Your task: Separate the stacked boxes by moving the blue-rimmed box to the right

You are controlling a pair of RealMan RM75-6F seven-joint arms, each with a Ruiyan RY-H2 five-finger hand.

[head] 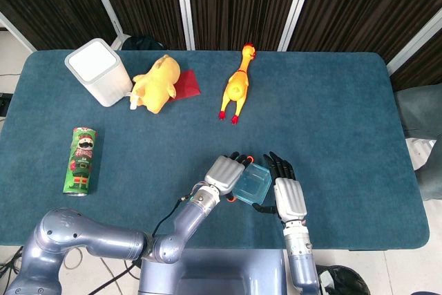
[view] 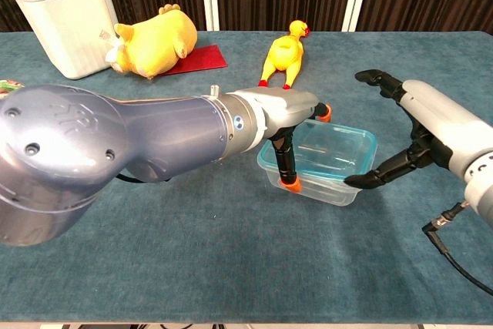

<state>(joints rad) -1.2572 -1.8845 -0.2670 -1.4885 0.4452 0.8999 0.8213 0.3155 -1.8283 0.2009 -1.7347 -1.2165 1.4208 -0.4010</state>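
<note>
Counter (head: pixel 331 101) in blue cloth fills both views. At far left in the head view lies a green chip can (head: pixel 81 160); in the upper left stands a white bin (head: pixel 98 71), then a yellow plush toy (head: pixel 157 83) on a red cloth (head: pixel 188 85), and a rubber chicken (head: pixel 237 86) near top centre. At lower centre the left hand (view: pixel 289 125) grips the left end of the clear blue-rimmed box (view: pixel 330 161), orange-tipped fingers (view: pixel 290 182) down over its wall. The right hand (view: pixel 408 140) has its fingers spread apart, one dark fingertip touching the box's right corner, holding nothing.
</note>
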